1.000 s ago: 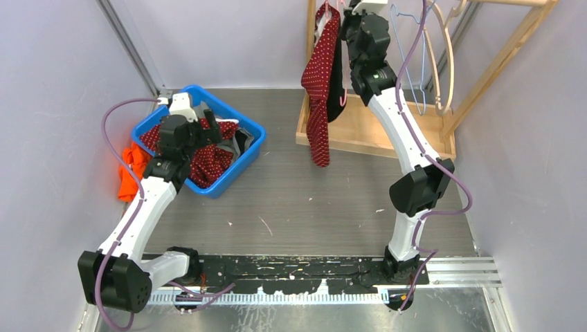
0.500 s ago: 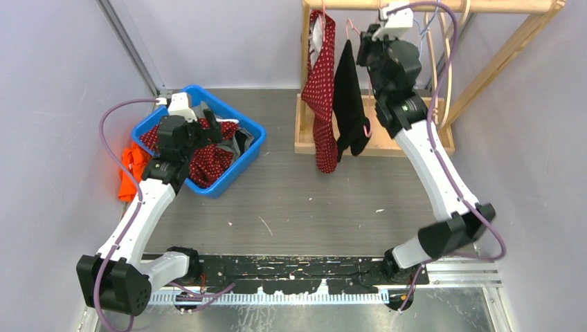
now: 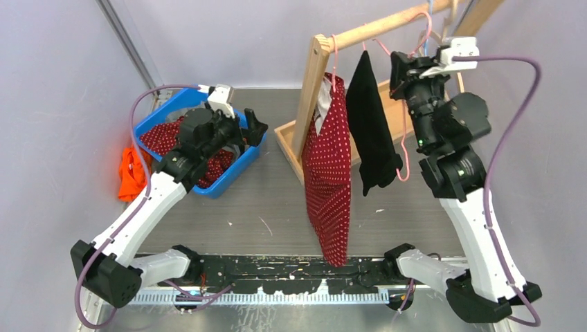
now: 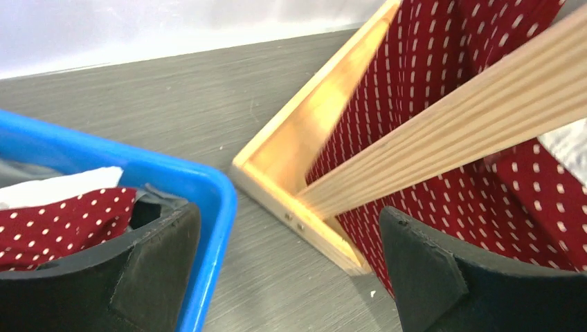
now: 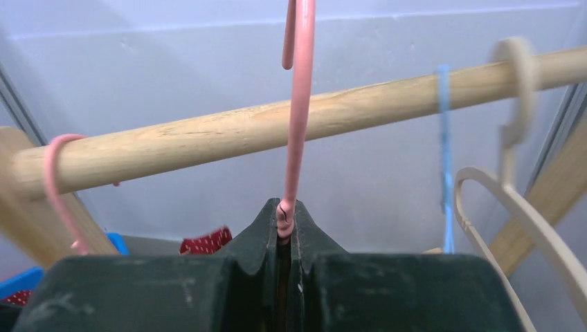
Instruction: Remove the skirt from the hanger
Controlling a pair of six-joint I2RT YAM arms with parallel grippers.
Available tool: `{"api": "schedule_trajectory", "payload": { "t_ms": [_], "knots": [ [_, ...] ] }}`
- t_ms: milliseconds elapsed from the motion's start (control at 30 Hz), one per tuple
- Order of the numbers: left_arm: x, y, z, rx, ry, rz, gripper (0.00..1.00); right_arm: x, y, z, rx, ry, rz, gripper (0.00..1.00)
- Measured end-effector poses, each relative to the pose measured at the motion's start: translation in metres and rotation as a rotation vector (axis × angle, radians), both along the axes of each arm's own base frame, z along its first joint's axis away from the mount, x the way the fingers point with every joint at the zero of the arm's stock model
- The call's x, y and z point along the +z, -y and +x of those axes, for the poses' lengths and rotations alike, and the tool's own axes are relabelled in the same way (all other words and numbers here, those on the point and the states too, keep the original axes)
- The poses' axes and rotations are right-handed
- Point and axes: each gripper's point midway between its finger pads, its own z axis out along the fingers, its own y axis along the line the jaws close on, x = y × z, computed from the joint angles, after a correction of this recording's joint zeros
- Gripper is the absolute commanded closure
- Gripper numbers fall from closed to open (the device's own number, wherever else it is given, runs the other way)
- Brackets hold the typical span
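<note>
a grey table [image 3: 277, 200] carries a wooden rack [image 3: 308, 104] whose rail runs up toward the right. from the rail's left end a long red dotted garment [image 3: 331, 180] hangs on its own pink hook. just to its right hangs the black skirt [image 3: 370, 131], on a pink hanger [image 5: 297, 124]. a blue basket [image 4: 208, 183] holding more dotted cloth sits at the table's left, near the rack's base. the right gripper [image 5: 285, 225] is pinched tight on the hanger's neck just below the rail; whether the hook rests on the rail cannot be told. the left gripper [image 4: 287, 242] is spread wide and empty over the basket's near corner. an orange cloth [image 3: 128, 169] lies outside the basket.
</note>
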Motion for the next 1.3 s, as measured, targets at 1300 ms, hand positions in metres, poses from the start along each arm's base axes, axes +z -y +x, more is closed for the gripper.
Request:
{"api": "schedule_trajectory", "payload": {
  "t_ms": [1300],
  "knots": [
    [0.024, 0.007, -0.016, -0.040, 0.035, -0.021, 0.00, 0.082, 0.027, -0.151, 0.182, 0.312, 0.037, 0.99]
  ]
}}
